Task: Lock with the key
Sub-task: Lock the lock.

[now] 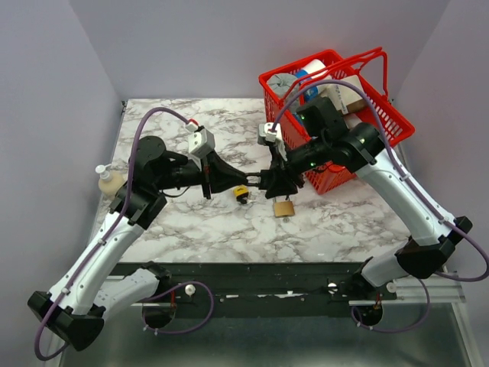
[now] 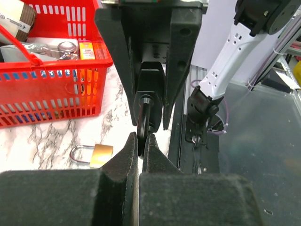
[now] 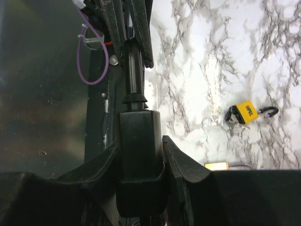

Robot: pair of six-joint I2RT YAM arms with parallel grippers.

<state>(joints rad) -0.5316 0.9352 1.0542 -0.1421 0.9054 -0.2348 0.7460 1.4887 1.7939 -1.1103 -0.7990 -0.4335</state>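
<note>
My two grippers meet above the middle of the marble table. My right gripper [image 1: 270, 181] [image 3: 141, 153] is shut on a black padlock body [image 3: 139, 155] [image 2: 151, 87]. The lock's black shackle [image 3: 133, 70] [image 2: 142, 125] sticks out toward my left arm. My left gripper [image 1: 249, 183] [image 2: 141, 141] is shut on the shackle. The left fingers [image 3: 141, 28] show at the top of the right wrist view. The right fingers [image 2: 181, 61] show at the top of the left wrist view.
A brass padlock [image 1: 284, 208] [image 2: 99, 154] [image 3: 216, 165] and a yellow padlock with keys [image 1: 241, 192] [image 3: 245, 113] lie on the table below the grippers. A red basket [image 1: 328, 180] [image 2: 47, 94] with several items stands at the back right. A small bottle [image 1: 109, 180] stands at the left edge.
</note>
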